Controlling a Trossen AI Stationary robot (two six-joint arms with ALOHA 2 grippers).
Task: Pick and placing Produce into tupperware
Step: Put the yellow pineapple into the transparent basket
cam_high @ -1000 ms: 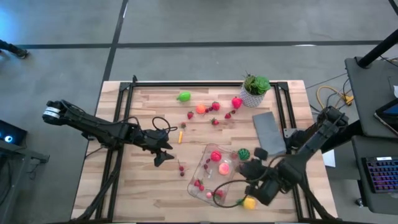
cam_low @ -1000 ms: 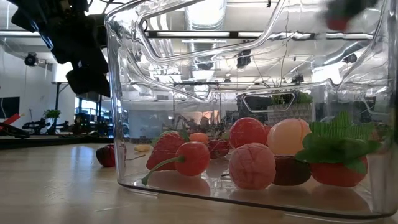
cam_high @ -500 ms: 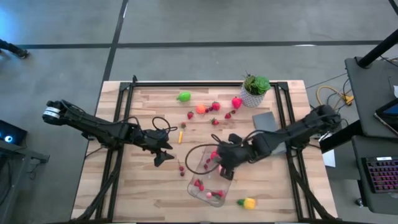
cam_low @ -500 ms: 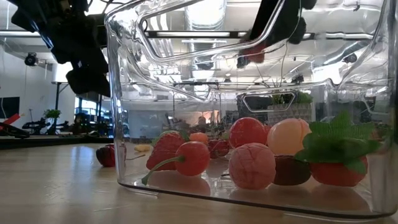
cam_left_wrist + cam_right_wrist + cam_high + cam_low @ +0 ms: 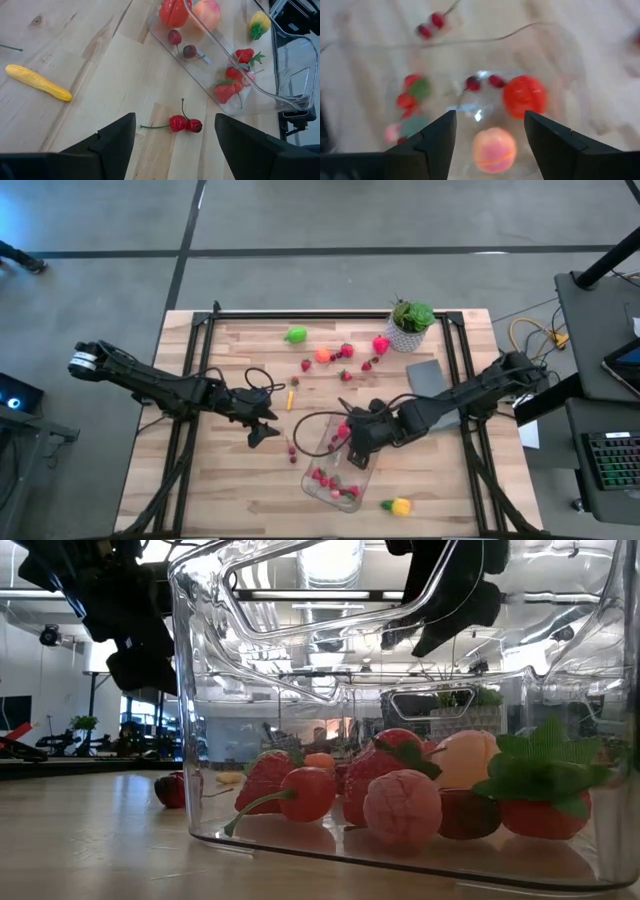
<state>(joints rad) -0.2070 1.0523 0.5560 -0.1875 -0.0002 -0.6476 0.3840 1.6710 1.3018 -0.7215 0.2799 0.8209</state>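
While my left gripper (image 5: pixel 262 427) waits spread wide over the table (image 5: pixel 220 480) beside a cherry pair (image 5: pixel 184 124), my right gripper (image 5: pixel 355 448) hangs over the tupperware (image 5: pixel 338 492), fingers apart and empty, above the produce (image 5: pixel 400 805) lying inside.

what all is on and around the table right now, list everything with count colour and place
clear rectangular plastic tupperware: one, see-through, front middle of the table
toy produce inside the tupperware: several, mostly red berries plus a pink and a peach piece
pair of red cherries: one pair, on the wood just left of the tupperware
yellow toy piece with green end: one, front of the table, right of the tupperware
loose produce at the back: several, green, orange and red
small yellow-orange stick-shaped piece: one, mid table
leafy green plant in a white pot: one, back right
flat grey slab: one, right side
left gripper: open, over the wood left of the tupperware
right gripper: open, above the tupperware
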